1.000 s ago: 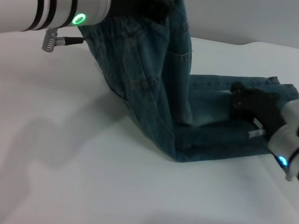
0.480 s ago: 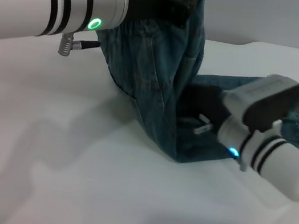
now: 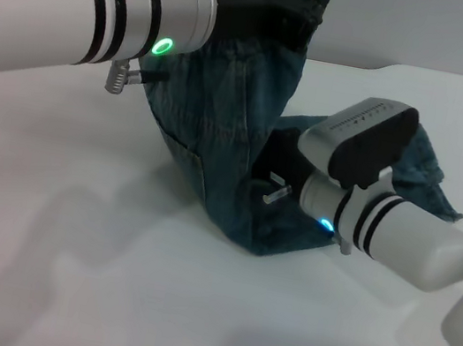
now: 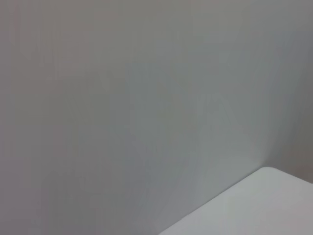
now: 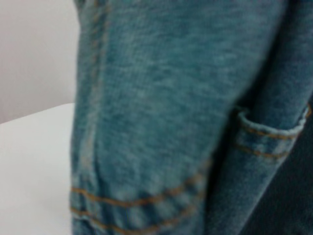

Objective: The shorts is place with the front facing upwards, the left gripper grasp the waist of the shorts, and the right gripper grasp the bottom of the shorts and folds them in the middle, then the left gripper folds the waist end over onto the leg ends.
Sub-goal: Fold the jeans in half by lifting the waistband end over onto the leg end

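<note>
Head view: the left gripper (image 3: 274, 6), on its thick white arm with the green light, is clamped on the waist of the shorts (image 3: 222, 126) and holds that end raised above the far side of the white table (image 3: 102, 294). The denim hangs from it in a steep curtain, and the lower part lies on the table toward the right edge, creased where the cloth bends. The right gripper (image 3: 271, 176) sits low, pressed in against the fold, its black head half buried in cloth; whether its fingers are parted or closed on the denim cannot be told. The leg ends (image 3: 427, 185) trail behind its wrist near the right edge. The risk, as it looks: if the raised waist is carried over while the right gripper is lodged in the crease, the cloth could drape over that arm or drag the lower layer, leaving a skewed fold. A slipping hold on the bunched waistband would drop the whole curtain in a heap.

Left wrist view: only pale wall and a corner of the table; no cloth, no fingers.

Right wrist view: blue-green denim fills the picture at very close range, upright and slightly puckered, with tan double stitching and a pocket edge, and a strip of table to one side.
</note>
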Motion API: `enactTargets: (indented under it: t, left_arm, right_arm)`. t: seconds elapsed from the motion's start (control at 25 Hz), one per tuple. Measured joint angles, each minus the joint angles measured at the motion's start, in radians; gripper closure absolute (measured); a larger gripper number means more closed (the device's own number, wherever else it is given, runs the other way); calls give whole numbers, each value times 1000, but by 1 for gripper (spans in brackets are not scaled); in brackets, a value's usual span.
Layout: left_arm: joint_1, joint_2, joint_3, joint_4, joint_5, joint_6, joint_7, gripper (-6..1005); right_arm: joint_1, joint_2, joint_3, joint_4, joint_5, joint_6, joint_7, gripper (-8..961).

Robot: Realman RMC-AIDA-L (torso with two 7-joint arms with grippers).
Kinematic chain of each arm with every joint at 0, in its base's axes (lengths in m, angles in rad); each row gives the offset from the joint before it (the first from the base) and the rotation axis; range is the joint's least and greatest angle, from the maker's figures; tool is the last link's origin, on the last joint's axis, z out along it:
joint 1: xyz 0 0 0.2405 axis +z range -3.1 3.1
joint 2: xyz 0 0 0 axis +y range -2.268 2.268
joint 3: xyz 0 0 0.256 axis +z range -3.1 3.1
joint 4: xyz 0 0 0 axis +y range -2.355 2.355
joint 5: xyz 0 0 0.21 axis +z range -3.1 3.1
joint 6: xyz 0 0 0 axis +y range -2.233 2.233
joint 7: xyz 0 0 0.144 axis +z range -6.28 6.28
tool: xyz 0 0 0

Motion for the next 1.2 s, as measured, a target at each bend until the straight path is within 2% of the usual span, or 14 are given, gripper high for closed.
enactTargets:
  t: [0.12,0.24,0.64,0.84,0.96,1.2]
  left_arm:
    - [-3,-1,4,-1,0,5,0,914]
    - [-1,-1,5,1,-1,13,0,913]
    - [-4,0,9,23,0,25,-1,908]
    - [-14,0,43,69,0,88,6,905]
    - [-44,-1,108,152,-45,206,30,904]
    - [-119,-3,191,265,-120,296,63,901]
  right_arm:
    - [7,0,5,10,-9,-5,-7,954]
    - [-24,0,28,-6,-12,6,-21,954]
    - [-210,-10,105,-190,-3,166,-26,953]
    - [-292,-12,151,-285,-2,263,-26,954]
    - [-349,-13,195,-329,-2,325,-26,954]
    - [-458,-16,288,-382,-1,422,-20,954]
